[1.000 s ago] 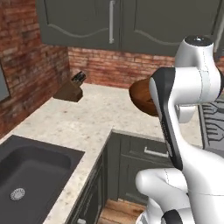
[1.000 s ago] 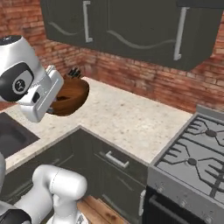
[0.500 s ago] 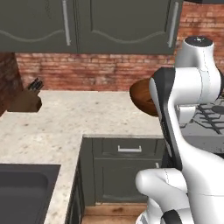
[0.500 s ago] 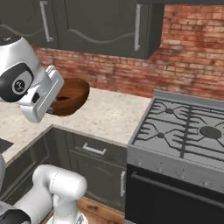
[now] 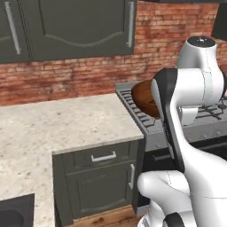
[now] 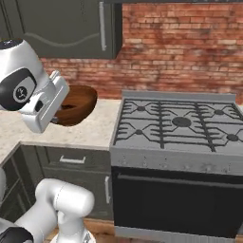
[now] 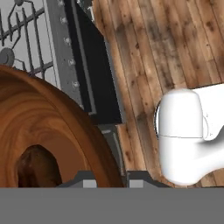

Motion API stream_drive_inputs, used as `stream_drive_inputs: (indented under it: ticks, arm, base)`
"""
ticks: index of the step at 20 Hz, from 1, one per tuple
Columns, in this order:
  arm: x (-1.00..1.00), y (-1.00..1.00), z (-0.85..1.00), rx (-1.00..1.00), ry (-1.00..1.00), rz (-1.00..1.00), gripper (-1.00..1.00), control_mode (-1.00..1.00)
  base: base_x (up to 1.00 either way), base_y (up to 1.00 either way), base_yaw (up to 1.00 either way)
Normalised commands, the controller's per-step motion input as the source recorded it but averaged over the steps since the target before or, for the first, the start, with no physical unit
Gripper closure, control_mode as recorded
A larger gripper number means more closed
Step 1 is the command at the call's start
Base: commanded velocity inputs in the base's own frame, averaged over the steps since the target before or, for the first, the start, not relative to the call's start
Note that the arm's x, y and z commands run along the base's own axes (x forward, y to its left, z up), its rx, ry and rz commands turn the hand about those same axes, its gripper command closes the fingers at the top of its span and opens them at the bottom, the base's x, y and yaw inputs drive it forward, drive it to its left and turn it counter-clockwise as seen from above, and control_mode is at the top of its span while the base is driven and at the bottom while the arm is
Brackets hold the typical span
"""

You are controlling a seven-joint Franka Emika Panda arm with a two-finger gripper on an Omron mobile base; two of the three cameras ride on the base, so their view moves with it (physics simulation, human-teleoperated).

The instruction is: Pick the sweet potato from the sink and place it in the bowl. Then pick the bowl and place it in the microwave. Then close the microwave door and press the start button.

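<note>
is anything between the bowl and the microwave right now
The frames cannot settle that, because the microwave is not in these pictures. The bowl, with the sweet potato inside, is held up by the gripper over the counter edge beside the stove. Nothing else touches the bowl.

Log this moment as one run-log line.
phase: carrying | gripper: shut on bowl rim | sweet potato: inside bowl | bowl: held above counter, beside stove

a home kitchen: a gas stove (image 6: 180,124) with black grates over a dark oven door (image 6: 176,201), speckled stone counter (image 5: 53,128), dark grey cabinets (image 5: 66,29), red brick backsplash (image 6: 180,52) and wood-plank floor (image 7: 175,48).
</note>
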Motion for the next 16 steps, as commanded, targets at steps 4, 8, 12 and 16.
stream_drive_inputs:
  ticks: [4, 8, 12, 16]
  arm:
    - [0.0, 0.0, 0.0, 0.0, 0.0, 0.0, 1.0, 1.0]
    - [0.0, 0.0, 0.0, 0.0, 0.0, 0.0, 1.0, 1.0]
    - [0.0, 0.0, 0.0, 0.0, 0.0, 0.0, 1.0, 1.0]
    - [0.0, 0.0, 0.0, 0.0, 0.0, 0.0, 1.0, 1.0]
  base:
    - [-0.21, 0.0, -0.5]
    - [-0.17, -0.01, -0.49]
    - [-0.1, -0.06, -0.49]
    - [-0.09, -0.12, -0.49]
